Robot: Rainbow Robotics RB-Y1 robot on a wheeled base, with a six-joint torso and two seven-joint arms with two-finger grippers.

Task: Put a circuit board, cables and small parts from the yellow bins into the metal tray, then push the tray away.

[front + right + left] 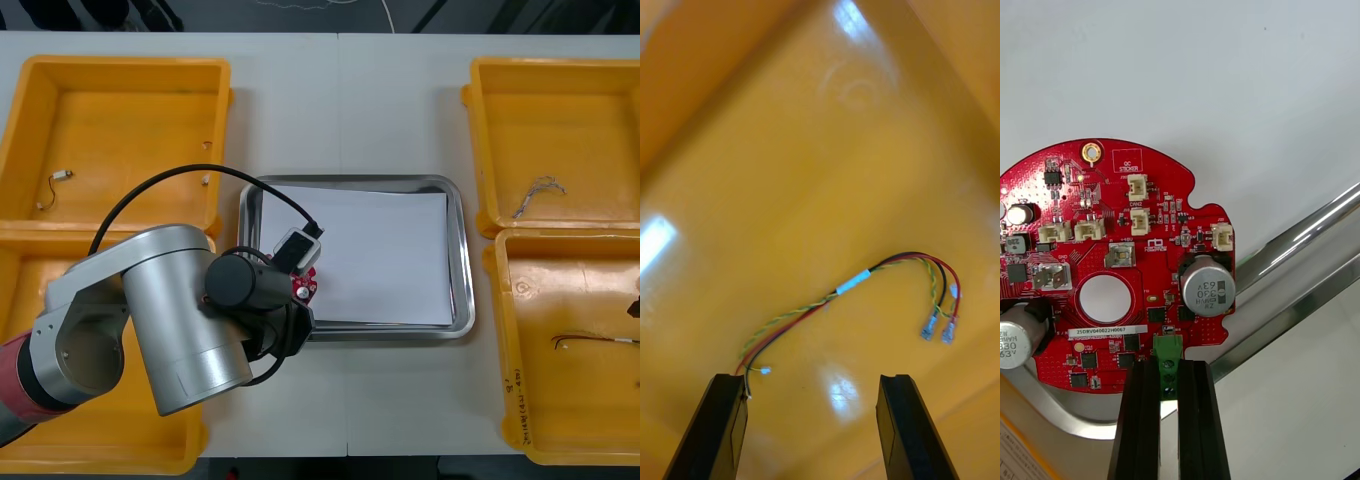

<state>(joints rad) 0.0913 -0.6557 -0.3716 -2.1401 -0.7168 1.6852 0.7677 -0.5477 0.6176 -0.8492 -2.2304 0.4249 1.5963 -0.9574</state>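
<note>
Starting with the metal tray (460, 250) in the middle of the table (400, 100): a white inside is seen, and the round red circuit board (1112, 262) is held over its near-left corner, partly above the white and partly over the shiny rim. Whether the board is actually touching the tray can't really be told from these angles. The left gripper (1166, 371) is pressed nearly together, with the little green connector (1169, 349) on the board's edge pinched between its black fingers. The big silver left arm (180, 320) is stretched right over the near left bin (20, 270), so most of that bin is covered. In the far left bin (120, 120) a short thin cable (55, 185) with a pale end is found lying near the left wall. Over on the other side, a thin pale cable (538, 193) is laid loosely on the floor of the far right bin (560, 110), close to its near wall. The near right bin (560, 280) is where the red and yellow cable (595, 342) is laid out along the floor. The right gripper (811, 382) is positioned over that bin's floor with its fingers spread wide and nothing between them. In the right wrist view the cable is seen curving away ahead of them, with a black strand run alongside, a white sleeve (854, 283) around the middle, two small metal ends (938, 328) at the far tip, and the other end lying just beside one finger (722, 420).
</note>
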